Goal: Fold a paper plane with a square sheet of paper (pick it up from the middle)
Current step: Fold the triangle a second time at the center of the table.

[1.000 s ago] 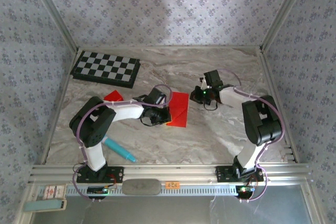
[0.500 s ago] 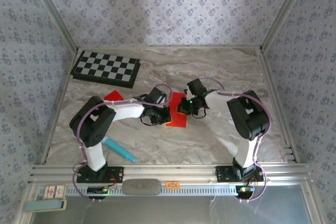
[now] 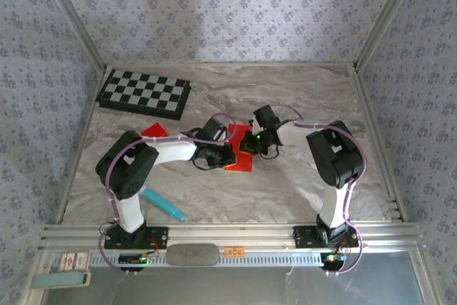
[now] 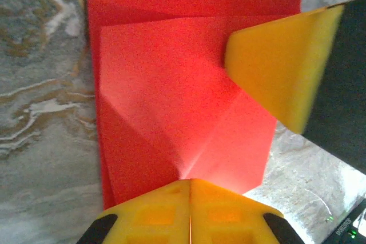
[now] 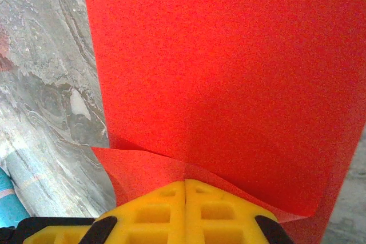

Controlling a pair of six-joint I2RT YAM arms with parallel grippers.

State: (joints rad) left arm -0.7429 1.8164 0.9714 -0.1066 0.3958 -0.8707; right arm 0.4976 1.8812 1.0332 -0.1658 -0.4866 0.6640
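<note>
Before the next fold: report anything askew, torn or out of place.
Nothing torn or spilled. The square sheet of paper lies partly folded under the shut left gripper and right gripper. Strays: a small red scrap by the left arm, a teal pen near its base.

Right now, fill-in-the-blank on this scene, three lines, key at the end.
1. The left gripper and the right gripper are both ____, fingertips at the square sheet of paper.
2. The chequered board lies at the far ____ corner of the table.
3. The pen at the near left is ____ in colour.
Missing words: shut; left; teal.
</note>
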